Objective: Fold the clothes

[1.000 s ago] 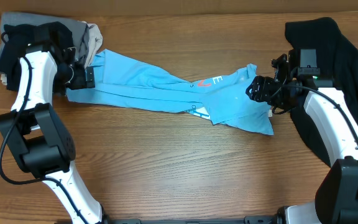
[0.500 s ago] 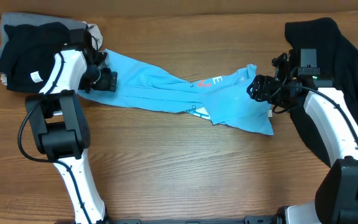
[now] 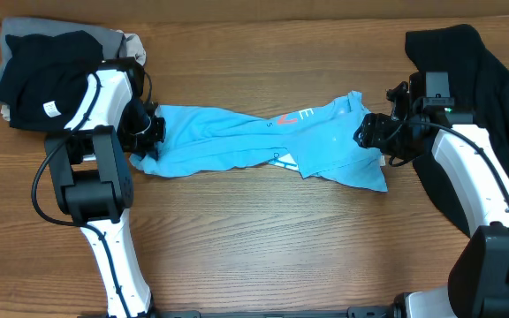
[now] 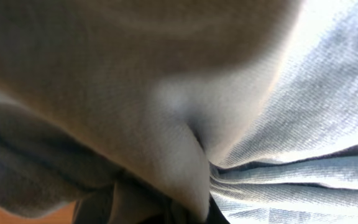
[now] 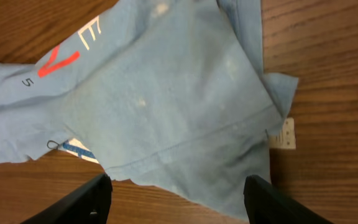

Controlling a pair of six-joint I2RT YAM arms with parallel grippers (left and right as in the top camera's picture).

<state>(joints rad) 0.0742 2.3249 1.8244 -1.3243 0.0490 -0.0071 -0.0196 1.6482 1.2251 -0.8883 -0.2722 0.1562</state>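
Note:
The clothes, a sky-blue T-shirt (image 3: 237,137), lie stretched across the middle of the table, with white lettering and a red-orange mark (image 3: 292,117) facing up. My left gripper (image 3: 146,139) is at the shirt's bunched left end and shut on it. In the left wrist view, blue cloth (image 4: 303,124) fills the frame and hides the fingers. My right gripper (image 3: 369,134) hovers open over the shirt's right part. In the right wrist view, the right gripper (image 5: 178,205) has its fingers spread wide on either side of the shirt's lower hem (image 5: 185,146), with nothing gripped.
A large black T-shirt (image 3: 467,71) lies heaped at the right, partly under the right arm. Folded black, grey and beige garments (image 3: 42,62) are stacked at the back left. A white label (image 5: 284,134) sticks out at the blue shirt's right edge. Bare wood (image 3: 281,238) spans the front.
My left gripper has moved down, forward and to the right and then shut on the shirt's left end, bunching the cloth. The right gripper has barely moved, its jaws slightly narrower.

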